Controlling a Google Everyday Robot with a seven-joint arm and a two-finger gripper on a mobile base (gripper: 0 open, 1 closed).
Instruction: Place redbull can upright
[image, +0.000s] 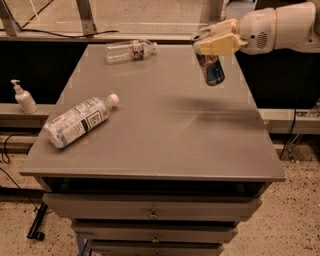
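My gripper (214, 42) is high over the far right part of the grey table (165, 130), its tan fingers shut on the upper end of the redbull can (211, 67). The can is blue and silver with a red logo. It hangs nearly upright in the air, slightly tilted, with its lower end well above the table top. The white arm reaches in from the upper right.
A large clear plastic bottle (79, 121) with a white label lies on its side at the table's left. A smaller clear bottle (129, 50) lies at the far edge. A soap dispenser (23, 97) stands on a ledge left of the table. Drawers sit below the top.
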